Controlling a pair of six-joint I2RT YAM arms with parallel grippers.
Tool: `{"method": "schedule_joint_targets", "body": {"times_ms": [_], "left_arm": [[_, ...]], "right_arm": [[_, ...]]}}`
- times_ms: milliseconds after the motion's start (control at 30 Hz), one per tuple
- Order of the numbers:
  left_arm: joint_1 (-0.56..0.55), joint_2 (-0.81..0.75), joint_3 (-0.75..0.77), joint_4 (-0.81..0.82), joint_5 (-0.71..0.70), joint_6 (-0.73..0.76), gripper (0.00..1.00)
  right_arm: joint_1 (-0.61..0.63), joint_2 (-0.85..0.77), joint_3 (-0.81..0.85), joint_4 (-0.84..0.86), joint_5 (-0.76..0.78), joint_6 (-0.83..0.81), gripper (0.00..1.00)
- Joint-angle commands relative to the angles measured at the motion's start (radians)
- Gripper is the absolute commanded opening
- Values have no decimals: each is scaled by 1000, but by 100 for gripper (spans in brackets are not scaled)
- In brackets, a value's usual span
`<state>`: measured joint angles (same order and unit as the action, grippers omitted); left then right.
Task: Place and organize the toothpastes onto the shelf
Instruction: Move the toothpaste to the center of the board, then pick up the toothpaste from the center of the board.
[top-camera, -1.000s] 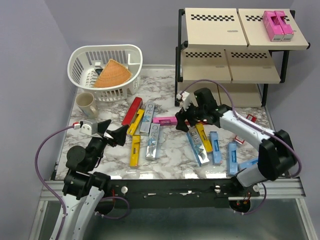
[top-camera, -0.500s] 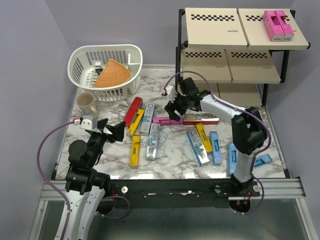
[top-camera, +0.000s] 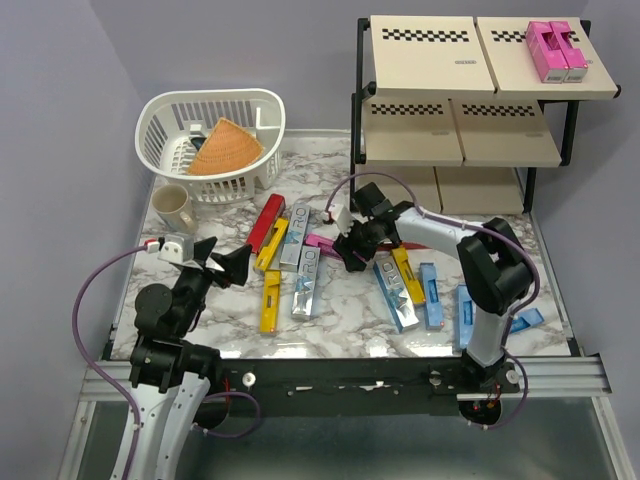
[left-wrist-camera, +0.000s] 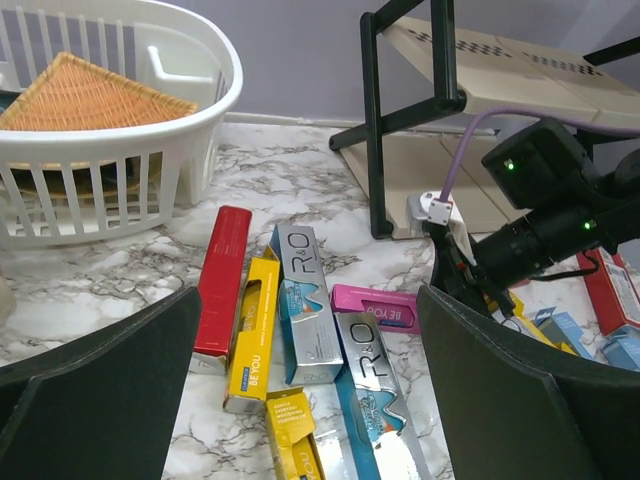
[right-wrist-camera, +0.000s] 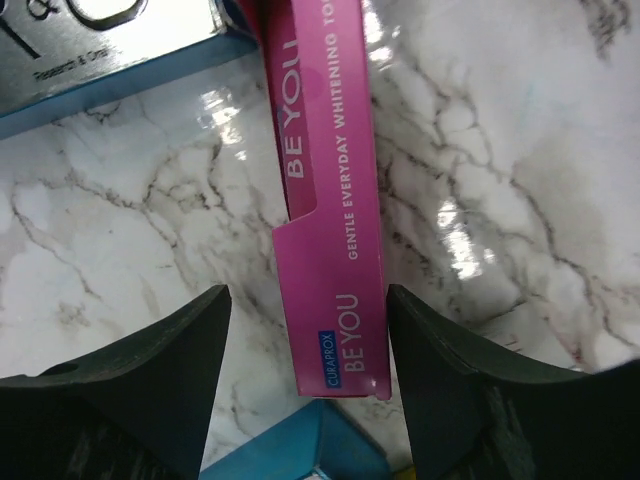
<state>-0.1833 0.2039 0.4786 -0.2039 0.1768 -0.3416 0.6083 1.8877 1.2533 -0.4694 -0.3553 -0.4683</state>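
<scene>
Right now my right hand is down over the pink toothpaste carton near the middle of the surface. Its fingers are apart and straddle the carton's narrow width, one at the card's edge, the other with a sliver of marble showing between. To grasp well, I'd centre the hand first so both fingers meet the long sides together; otherwise the nearer finger will likely skid the light carton sideways. I'd close gently, since thin card probably crushes. The carton's 9 o'clock end sits against a silver-blue carton, so I'd lift straight up before swinging toward the shelf at 1 o'clock. Two pink cartons sit on its top tier, so this one belongs beside them, I judge. My left hand hovers wide apart at 8 o'clock, holding nothing.
</scene>
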Motion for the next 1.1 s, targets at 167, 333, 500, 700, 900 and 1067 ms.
{"method": "schedule_joint_targets", "body": {"times_ms": [167,333,500,700,900,1067], "left_arm": [[-22,-32,11,17,30,1,99],[-25,-29,12,18,30,0,99],[-24,-21,14,14,26,1,99],[-21,-12,14,12,30,1,99],[-21,5,14,8,33,3,99],[-22,-4,14,9,30,3,99]], "right_arm": [[102,-160,-202,95,148,187,63],[145,-213,-279,143,280,260,63],[183,-210,-272,152,323,306,64],[189,-202,-281,245,260,364,64],[192,-180,-305,310,312,402,59],[194,-220,-350,353,337,419,51]]}}
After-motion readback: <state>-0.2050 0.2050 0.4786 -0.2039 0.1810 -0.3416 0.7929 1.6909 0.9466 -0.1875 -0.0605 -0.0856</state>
